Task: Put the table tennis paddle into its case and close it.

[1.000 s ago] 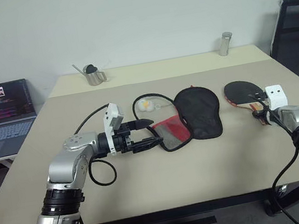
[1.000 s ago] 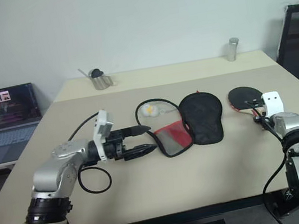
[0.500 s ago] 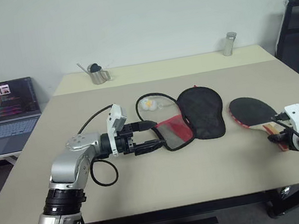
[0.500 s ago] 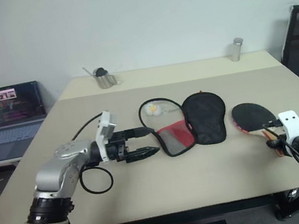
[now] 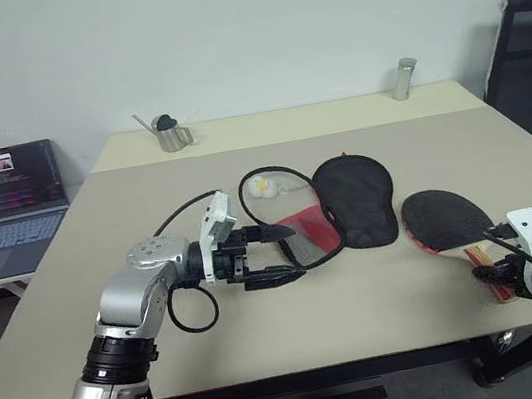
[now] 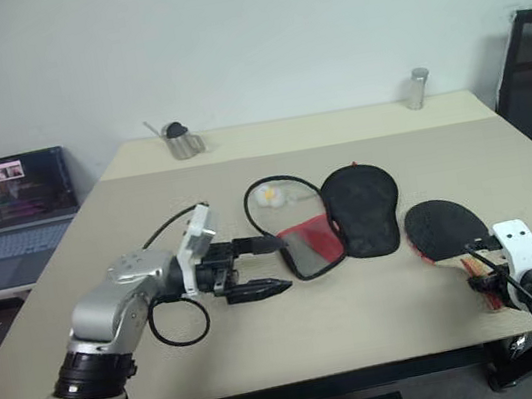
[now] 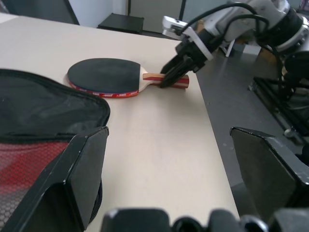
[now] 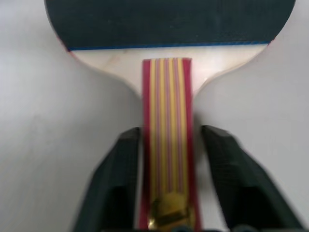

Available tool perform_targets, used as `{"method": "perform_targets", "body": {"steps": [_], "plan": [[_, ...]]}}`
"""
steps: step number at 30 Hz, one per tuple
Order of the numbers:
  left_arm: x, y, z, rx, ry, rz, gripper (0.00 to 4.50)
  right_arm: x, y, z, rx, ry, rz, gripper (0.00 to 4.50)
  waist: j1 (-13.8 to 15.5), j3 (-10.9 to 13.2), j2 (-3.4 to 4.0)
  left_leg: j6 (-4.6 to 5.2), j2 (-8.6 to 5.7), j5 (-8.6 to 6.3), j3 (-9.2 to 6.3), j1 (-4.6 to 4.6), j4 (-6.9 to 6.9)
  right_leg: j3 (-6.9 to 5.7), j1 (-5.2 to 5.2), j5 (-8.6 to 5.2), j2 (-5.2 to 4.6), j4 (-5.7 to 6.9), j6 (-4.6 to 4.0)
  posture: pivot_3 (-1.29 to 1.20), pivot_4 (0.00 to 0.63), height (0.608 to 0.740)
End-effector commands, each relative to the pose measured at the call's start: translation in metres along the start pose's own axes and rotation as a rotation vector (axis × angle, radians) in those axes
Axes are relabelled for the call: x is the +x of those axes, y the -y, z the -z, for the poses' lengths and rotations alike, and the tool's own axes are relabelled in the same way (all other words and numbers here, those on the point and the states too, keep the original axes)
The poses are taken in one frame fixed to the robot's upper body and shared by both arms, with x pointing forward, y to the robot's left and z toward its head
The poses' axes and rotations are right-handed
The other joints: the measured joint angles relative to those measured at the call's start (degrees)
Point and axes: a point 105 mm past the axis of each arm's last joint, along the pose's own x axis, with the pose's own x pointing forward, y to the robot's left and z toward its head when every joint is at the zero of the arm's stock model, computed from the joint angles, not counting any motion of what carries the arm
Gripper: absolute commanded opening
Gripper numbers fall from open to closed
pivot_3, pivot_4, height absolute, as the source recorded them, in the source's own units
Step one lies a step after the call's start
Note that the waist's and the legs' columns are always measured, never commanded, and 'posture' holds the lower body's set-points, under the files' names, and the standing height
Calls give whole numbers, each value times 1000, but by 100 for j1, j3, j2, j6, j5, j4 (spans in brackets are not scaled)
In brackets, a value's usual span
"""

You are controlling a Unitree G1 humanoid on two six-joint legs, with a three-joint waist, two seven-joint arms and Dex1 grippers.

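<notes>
Right wrist view, right pincer [image 8: 166, 159] straddling paddle [image 8: 169, 29] handle, left pincer [image 5: 280, 254] released

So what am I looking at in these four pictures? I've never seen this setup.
It is a two-armed robot, each arm ending in a two-fingered claw. The two wide pictures come from cameras on its head and look down over a table. The two close-ups come from cameras on its wrists.

On the table lie a table tennis paddle and its soft case, which is open. A small jug and a metal shaker stand at the far edge. A laptop sits on a side desk.

The left claw is open at the case's near edge and holds nothing. The right claw has its fingers on either side of the paddle's handle. They look loose rather than clamped.
</notes>
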Motion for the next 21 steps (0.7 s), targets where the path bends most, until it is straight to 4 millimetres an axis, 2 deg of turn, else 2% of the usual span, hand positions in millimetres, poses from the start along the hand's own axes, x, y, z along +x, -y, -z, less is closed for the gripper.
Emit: {"method": "perform_targets", "body": {"steps": [1, 10, 13, 17, 21], "plan": [[-3, 3, -11, 64, 3, 3, 4399, 2, -4, -14, -25, 45, -17, 3108, -2, 0, 0, 0, 0, 0, -1, 0, 0, 0, 0, 0, 0, 0, 0, 0, 150, 740], [-8, 3, -9, 66, -5, -25, 4399, 12, 4, -19, -47, 46, 6, 3108, -11, 0, 0, 1, -2, 0, 2, -1, 1, 0, 1, 1, 0, -2, 2, 0, 150, 740], [-10, 2, -8, 67, -9, -34, 4399, 13, 7, -15, -61, 31, 15, 2534, -13, 0, -1, 1, -2, 0, 3, 0, 4, -1, 1, 2, 0, -1, 4, 0, 150, 740], [-12, 3, -6, 66, -11, -41, 4399, 13, 8, -15, -57, 32, 22, 1167, -15, -1, -1, 1, -1, 0, 2, 0, 4, 1, 1, 3, 1, -1, 4, 0, 150, 740], [-14, 2, -5, 67, -6, -67, 4399, 13, 11, -23, -69, 69, 36, 1094, -19, 0, -1, 1, -1, 0, 3, 0, 4, 1, 1, 3, 0, -1, 5, 0, 150, 740]]}}
